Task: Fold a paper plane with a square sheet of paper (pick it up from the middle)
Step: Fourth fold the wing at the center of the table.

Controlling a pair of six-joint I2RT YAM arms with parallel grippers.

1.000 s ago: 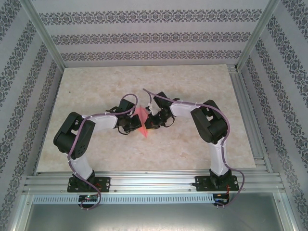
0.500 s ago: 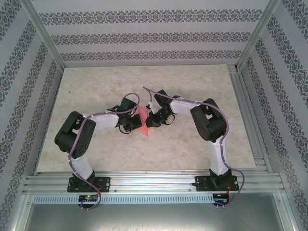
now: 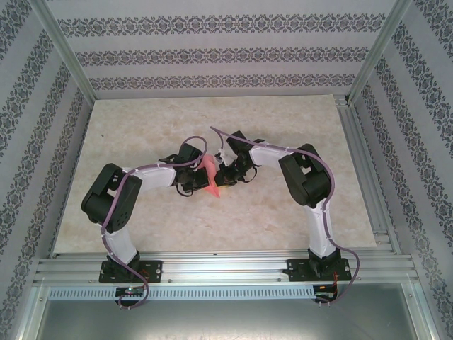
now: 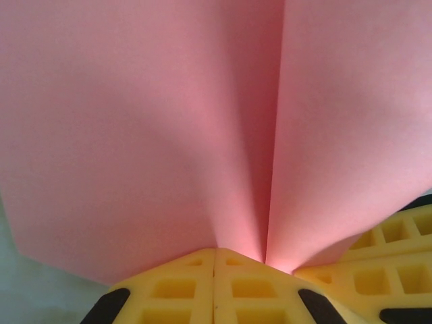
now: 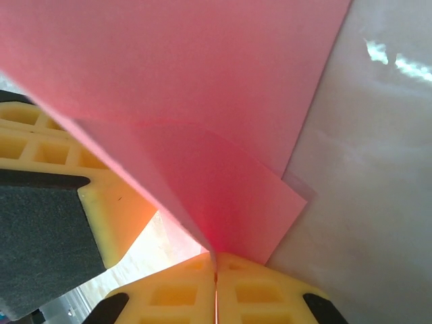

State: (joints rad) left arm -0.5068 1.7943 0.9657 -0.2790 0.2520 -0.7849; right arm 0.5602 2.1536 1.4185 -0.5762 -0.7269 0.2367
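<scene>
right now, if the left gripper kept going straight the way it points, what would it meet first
The paper that the left gripper is shut on; just past it, probably the right gripper, pinching it from the other side.

Soft, even light fills the space from above and leaves only faint shadows on the table (image 3: 141,134) around the pink paper (image 3: 209,176). Close up, the paper is blurred and glows brighter near its crease where light passes through. Right of it, white glare streaks the out-of-focus tabletop.
</scene>
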